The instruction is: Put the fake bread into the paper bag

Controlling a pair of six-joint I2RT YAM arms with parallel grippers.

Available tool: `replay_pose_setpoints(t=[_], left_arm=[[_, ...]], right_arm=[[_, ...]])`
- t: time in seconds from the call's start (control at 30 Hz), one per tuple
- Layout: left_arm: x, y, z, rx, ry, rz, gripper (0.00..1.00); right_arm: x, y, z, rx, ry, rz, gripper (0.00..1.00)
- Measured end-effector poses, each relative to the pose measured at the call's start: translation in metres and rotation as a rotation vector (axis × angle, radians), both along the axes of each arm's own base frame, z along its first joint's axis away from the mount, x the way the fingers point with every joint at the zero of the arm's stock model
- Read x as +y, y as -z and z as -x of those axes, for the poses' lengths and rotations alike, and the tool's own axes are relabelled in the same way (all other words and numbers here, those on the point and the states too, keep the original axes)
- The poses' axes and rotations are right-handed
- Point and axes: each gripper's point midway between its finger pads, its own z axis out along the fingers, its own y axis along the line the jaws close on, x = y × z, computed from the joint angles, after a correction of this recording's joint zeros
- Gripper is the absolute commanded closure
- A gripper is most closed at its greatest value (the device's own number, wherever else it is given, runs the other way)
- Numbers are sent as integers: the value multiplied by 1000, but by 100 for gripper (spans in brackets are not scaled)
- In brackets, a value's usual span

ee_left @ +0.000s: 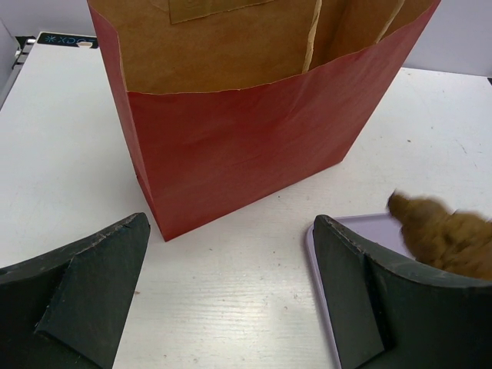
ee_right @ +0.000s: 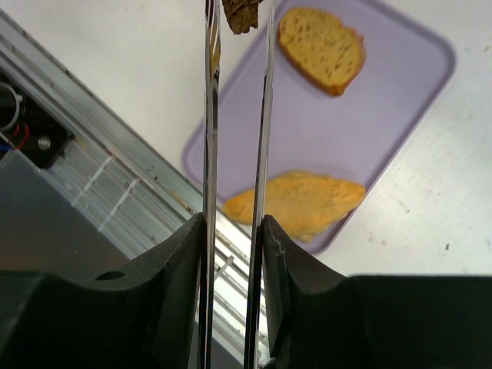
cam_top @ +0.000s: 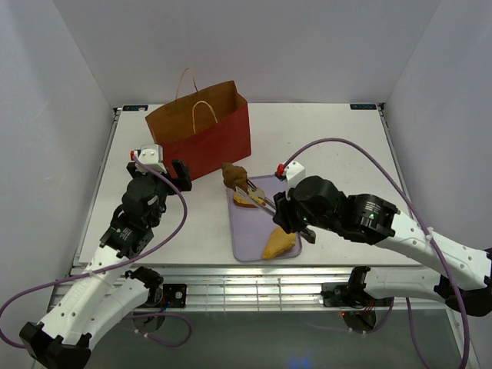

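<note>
The red paper bag [cam_top: 204, 131] stands upright and open at the back left; its brown inside shows in the left wrist view [ee_left: 246, 138]. My right gripper [cam_top: 281, 216] [ee_right: 234, 223] is shut on metal tongs [ee_right: 266, 115]. The tong tips pinch a dark brown bread piece [cam_top: 233, 175] [ee_right: 241, 11] over the far left corner of the lavender tray [cam_top: 265, 227]. A toast slice [cam_top: 244, 201] [ee_right: 321, 48] and a yellow-orange loaf piece [cam_top: 280, 244] [ee_right: 300, 204] lie on the tray. My left gripper [cam_top: 181, 175] [ee_left: 231, 292] is open and empty, just in front of the bag.
The tray's left edge [ee_left: 361, 224] lies by my left gripper's right finger [ee_left: 384, 300], with the brown piece [ee_left: 442, 234] beyond it. White walls close in the table on three sides. A metal rail [cam_top: 231, 277] runs along the near edge.
</note>
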Motion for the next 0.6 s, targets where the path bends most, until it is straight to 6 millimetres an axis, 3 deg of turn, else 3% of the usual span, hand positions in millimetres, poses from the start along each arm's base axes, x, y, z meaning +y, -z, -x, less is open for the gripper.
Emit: replay_pose_setpoints(t=[0.13, 0.37, 0.6], left_arm=[[1, 0, 0, 0, -5, -1, 2], [1, -2, 1, -5, -6, 2, 2], [4, -7, 3, -22, -14, 10, 9]], right_arm=[[2, -40, -18, -105, 42, -47, 78], [10, -82, -57, -226, 124, -39, 76], [14, -100, -123, -263, 210, -35, 76]])
